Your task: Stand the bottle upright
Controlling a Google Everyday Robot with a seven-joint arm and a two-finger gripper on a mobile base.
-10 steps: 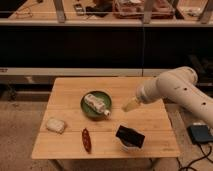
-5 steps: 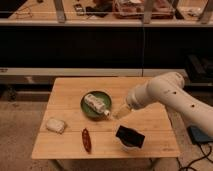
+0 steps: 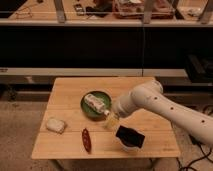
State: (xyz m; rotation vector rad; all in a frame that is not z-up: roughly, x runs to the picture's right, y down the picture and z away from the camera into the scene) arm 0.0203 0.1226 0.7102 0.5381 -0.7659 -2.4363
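Bottle (image 3: 96, 102) lies on its side in the green bowl (image 3: 86, 106) near the middle of the wooden table (image 3: 65, 95), its length running from 10 to 4 o'clock. The gripper (image 3: 112, 120) hangs at the bowl's 4 o'clock rim, just beside the bottle's lower end, jaws apart and holding nothing. From the bowl, a whitish packet (image 3: 55, 125) lies at 8 o'clock and a dark red pepper (image 3: 86, 140) at 6.

Matt pale wooden table (image 3: 70, 95), opaque whitish plastic bottle (image 3: 97, 103) in smooth green bowl (image 3: 83, 105), pale plastic-looking end effector (image 3: 111, 120) beside bowl's rim.
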